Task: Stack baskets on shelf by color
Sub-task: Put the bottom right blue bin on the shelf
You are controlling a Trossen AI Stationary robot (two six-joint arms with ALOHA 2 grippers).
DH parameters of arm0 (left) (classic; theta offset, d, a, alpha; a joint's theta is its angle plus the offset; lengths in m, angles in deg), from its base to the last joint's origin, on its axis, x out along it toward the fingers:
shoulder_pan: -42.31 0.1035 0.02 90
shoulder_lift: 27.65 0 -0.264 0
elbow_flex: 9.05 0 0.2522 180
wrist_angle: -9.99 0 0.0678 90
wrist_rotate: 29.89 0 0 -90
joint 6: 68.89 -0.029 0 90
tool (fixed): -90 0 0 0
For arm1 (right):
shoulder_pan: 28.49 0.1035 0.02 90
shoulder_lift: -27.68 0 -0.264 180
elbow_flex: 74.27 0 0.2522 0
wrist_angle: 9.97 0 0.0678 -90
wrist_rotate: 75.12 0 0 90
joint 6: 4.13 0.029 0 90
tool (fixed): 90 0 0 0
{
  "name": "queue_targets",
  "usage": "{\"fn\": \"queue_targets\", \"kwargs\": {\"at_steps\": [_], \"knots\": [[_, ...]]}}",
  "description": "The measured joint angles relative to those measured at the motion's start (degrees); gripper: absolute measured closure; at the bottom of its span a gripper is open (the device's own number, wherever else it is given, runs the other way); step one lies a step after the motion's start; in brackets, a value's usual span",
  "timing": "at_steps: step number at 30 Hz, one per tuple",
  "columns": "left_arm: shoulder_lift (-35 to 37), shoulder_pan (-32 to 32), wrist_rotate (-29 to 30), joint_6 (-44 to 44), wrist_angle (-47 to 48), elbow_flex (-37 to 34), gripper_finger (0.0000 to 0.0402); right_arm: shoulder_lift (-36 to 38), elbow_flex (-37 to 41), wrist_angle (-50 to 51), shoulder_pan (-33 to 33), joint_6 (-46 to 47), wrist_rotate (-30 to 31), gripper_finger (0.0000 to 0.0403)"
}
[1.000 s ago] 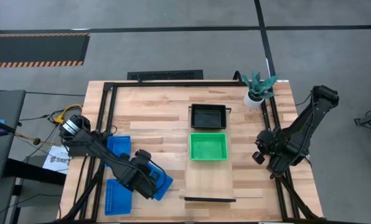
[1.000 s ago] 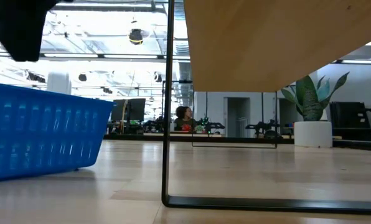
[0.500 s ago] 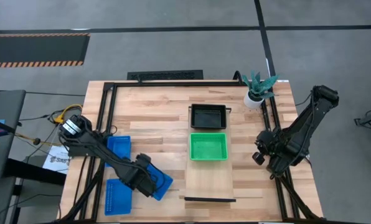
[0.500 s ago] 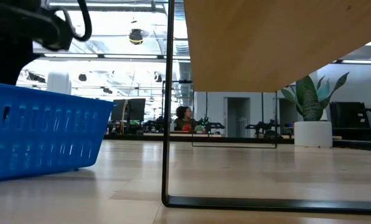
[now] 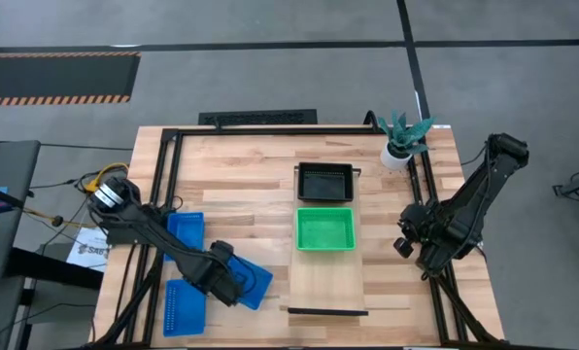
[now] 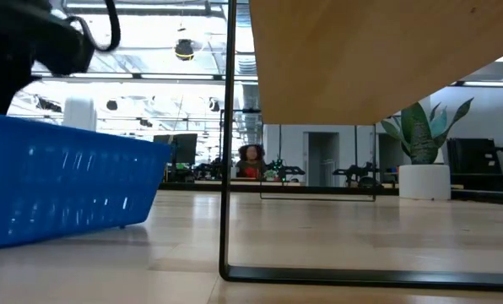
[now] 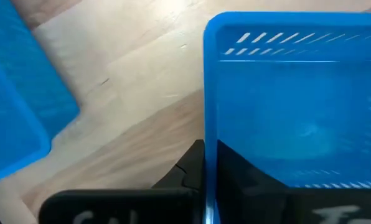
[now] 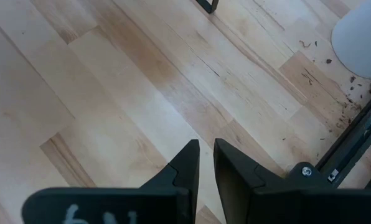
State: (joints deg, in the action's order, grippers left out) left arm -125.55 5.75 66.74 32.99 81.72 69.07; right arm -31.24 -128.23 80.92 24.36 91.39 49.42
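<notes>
A blue basket (image 5: 254, 284) sits askew near the table's front left, and my left gripper (image 5: 229, 280) is shut on its wall from above. Two more blue baskets (image 5: 185, 236) (image 5: 184, 306) lie flat on the table to its left. A black basket (image 5: 324, 182) and a green basket (image 5: 325, 229) rest bottom-down on the pale shelf (image 5: 325, 282). My right gripper (image 8: 206, 152) waits at the table's right side above bare wood. A narrow gap shows between its fingers, with nothing in it. My left gripper pinches one side wall of the blue basket at its rim (image 7: 209, 124). One finger (image 7: 190, 167) is outside the wall and the other shows inside. The fingers point down. The basket (image 6: 66, 186) sits flat on the table.
A potted plant (image 5: 403, 141) stands at the far right corner. Black frame rails (image 5: 163, 194) run along the table's left and right sides. The shelf's black end rail (image 6: 228, 169) stands close in the low view. Bare wood lies between the blue baskets and the shelf.
My left gripper has come down over the blue basket and shut on its side wall. The basket has turned a little on the table and still sits level in the low view.
</notes>
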Motion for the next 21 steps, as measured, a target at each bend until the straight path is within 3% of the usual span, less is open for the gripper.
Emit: {"fn": "queue_targets", "kwargs": {"at_steps": [6,12,16,21], "knots": [[8.3,-0.5,4.5,5.9,5.9,2.2,0.0401,0.0,0.0,0.0,0.0,0.0,0.0,0.0331],[16.6,-2.2,16.4,11.4,13.1,7.4,0.0401,0.0,0.0,-0.1,0.0,0.0,0.0,0.0331],[19.5,-3.2,26.1,11.4,10.6,9.4,0.0401,0.0,0.1,-1.6,0.0,0.1,0.6,0.0331],[19.1,-3.0,30.5,5.8,2.7,11.2,0.0401,0.1,-0.4,-4.2,0.1,-1.2,7.3,0.0331]]}}
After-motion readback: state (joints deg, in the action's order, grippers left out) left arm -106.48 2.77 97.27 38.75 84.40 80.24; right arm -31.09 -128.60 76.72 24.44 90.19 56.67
